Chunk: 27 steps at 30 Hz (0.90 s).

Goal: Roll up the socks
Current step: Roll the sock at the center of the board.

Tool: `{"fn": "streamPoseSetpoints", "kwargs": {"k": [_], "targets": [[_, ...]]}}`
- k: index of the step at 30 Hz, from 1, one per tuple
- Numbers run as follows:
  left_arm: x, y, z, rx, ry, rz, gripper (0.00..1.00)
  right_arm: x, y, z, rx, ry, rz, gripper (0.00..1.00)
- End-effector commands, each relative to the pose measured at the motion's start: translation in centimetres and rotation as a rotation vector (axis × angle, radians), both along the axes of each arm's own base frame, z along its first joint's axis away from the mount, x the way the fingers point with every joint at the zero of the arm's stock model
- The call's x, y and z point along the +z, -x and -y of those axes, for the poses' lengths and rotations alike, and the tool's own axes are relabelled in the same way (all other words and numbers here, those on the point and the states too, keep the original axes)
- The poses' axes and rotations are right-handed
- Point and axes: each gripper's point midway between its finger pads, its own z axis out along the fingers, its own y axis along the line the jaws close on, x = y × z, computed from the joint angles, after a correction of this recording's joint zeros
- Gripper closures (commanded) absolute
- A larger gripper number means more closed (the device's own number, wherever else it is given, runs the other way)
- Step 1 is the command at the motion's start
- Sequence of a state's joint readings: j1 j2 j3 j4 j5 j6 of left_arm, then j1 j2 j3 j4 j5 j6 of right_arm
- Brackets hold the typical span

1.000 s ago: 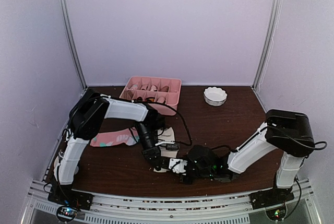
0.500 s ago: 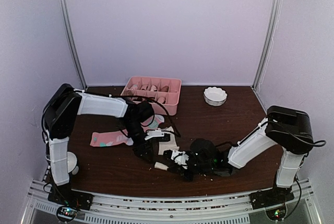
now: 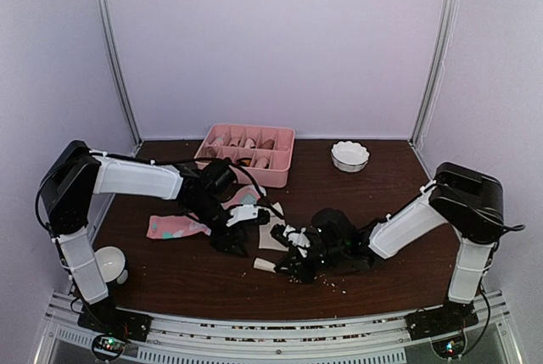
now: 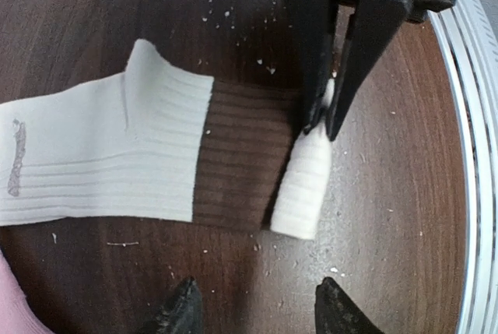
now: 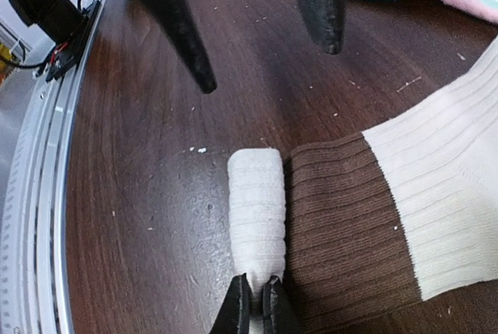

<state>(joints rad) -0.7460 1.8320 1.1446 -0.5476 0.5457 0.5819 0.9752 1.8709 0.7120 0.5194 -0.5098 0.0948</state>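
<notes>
R jaws pinch rolled tip of cream sock point(image 5: 436, 194) so roll can't unwind; sock flat on bench point(image 5: 140, 194), front-centre. L jaws part-open just over it, ready to assist. Pink sock point(image 3: 174, 226) lies left.

Other items on the dark table point(image 3: 390, 190)
Pink divided tray point(image 3: 287, 160) at the far edge; white scalloped bowl point(image 3: 349, 156) toward the far right corner; white cup point(image 3: 110, 264) by the near left corner.

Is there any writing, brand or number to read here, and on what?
No readable text anywhere.
On the cream sock: a small grey mark, too blurred to tell whether it is lettering.
On the pink sock, tray and bowl: nothing written that shows.
</notes>
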Motion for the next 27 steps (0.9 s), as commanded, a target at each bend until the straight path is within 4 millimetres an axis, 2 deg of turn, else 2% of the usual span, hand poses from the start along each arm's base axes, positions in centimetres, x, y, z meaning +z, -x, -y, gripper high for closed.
{"fn": "streamPoseSetpoints", "kwargs": {"k": [1,8,13,19,27], "targets": [[1.1,1.0,1.4,-0.080,0.063,0.035,0.51,-4.2,0.4,1.8,-0.080,0.137,-0.290,1.00],[0.1,3.0,2.2,-0.150,0.066,0.080,0.56,-6.1,-0.3,2.2,-0.142,0.191,-0.509,1.00],[-0.8,1.8,2.1,-0.132,0.049,0.181,0.57,-7.7,-0.1,3.2,-0.181,0.243,-0.604,1.00],[0.1,0.2,3.0,-0.117,0.084,0.280,0.57,-8.5,0.5,4.0,-0.189,0.286,-0.634,1.00],[-0.3,1.3,3.7,-0.172,0.079,0.302,0.57,-8.5,0.4,4.2,-0.194,0.296,-0.646,1.00]]}}
